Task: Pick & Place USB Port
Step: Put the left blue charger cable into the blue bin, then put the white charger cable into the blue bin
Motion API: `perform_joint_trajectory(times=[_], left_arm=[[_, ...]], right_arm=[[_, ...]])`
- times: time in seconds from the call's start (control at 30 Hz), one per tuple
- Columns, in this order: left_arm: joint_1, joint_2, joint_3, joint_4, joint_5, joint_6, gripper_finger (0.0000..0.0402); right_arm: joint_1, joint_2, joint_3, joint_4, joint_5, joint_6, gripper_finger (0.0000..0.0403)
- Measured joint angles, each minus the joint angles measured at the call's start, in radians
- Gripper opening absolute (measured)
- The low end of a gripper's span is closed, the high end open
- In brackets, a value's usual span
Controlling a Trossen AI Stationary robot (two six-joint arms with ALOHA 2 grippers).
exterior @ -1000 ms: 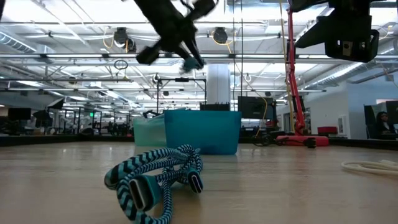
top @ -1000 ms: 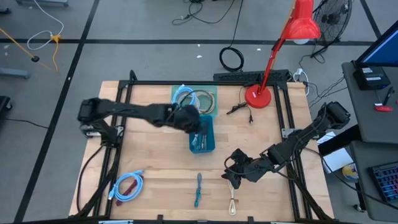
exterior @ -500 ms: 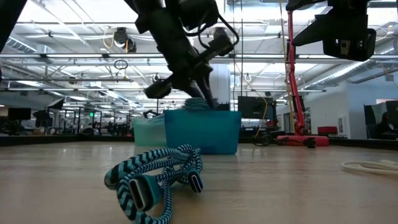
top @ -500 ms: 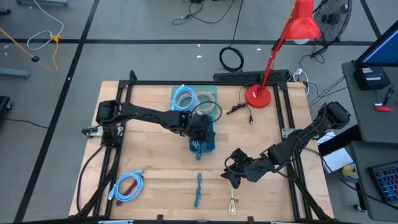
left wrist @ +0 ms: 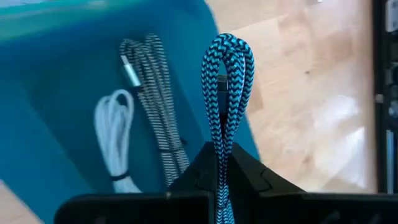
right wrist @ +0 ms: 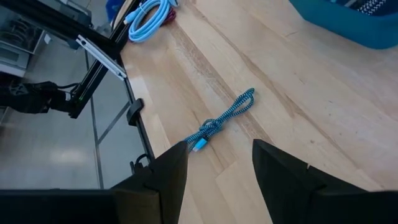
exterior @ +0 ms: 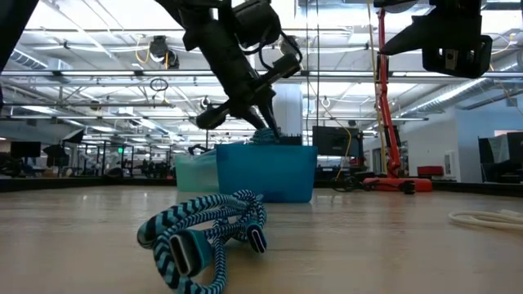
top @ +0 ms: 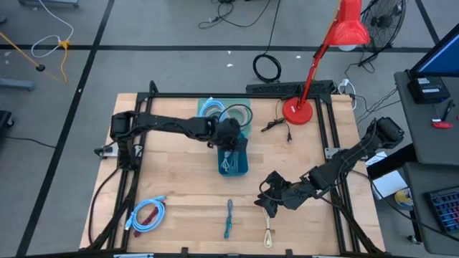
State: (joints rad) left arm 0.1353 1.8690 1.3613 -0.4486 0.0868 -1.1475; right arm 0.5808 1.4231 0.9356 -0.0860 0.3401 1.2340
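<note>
My left gripper (top: 230, 142) is over the blue bin (top: 242, 166), shut on a folded blue-and-black braided cable (left wrist: 227, 81). In the low view its tip (exterior: 264, 131) is just above the bin's rim (exterior: 265, 147). A black-and-white braided cable (left wrist: 152, 106) and a white cable (left wrist: 113, 143) lie in the bin. My right gripper (top: 270, 202) is open and empty above the table's near part. A second blue braided cable (top: 228, 218) lies on the table and shows in the right wrist view (right wrist: 221, 121). My left gripper pinches the folded cable between its two fingers (left wrist: 202, 168), with two strands side by side. The bent loop end (left wrist: 227, 46) sticks out past the fingertips. The fingers slant down from the table's left over the bin. The cable's other end is hidden behind the gripper.
A white cable (top: 267, 235) lies near the front edge, and a light-blue coil (top: 147, 213) lies at the front left. A pale tray with coiled cables (top: 224, 113) stands behind the bin. A red lamp (top: 297, 111) and a black cable (top: 276, 126) are at the far right.
My left gripper has gone toward the table's right edge and down with the braided cable, from high above the bin to just above its rim. It has stayed shut on the cable.
</note>
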Motion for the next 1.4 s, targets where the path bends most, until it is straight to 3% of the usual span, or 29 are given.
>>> perform_joint_trajectory(times=[0.33,0.73,0.9,1.07,1.27,1.4], left_arm=[[0.037,0.0,0.0,-0.08,0.01,0.026,0.0013],[0.035,0.0,0.0,-0.099,0.0,0.048,0.0169],[0.035,-0.02,0.0,-0.034,0.057,0.116,0.0194],[0.03,-0.128,0.0,0.05,0.137,0.225,0.0197],[-0.081,-0.313,0.001,0.009,0.145,0.247,0.0197],[-0.231,-0.389,0.002,-0.05,0.054,0.239,0.0197]], right_arm=[[0.0,0.0,0.0,0.0,-0.003,-0.016,0.0171],[-0.001,0.0,0.0,0.0,-0.003,-0.027,0.0171],[-0.001,0.0,0.0,0.0,-0.003,-0.018,0.0171],[-0.001,0.0,0.0,0.0,-0.011,-0.004,0.0171],[0.027,0.0,0.0,-0.035,-0.104,0.055,0.0171],[0.083,0.0,0.0,-0.145,-0.11,0.156,0.0152]])
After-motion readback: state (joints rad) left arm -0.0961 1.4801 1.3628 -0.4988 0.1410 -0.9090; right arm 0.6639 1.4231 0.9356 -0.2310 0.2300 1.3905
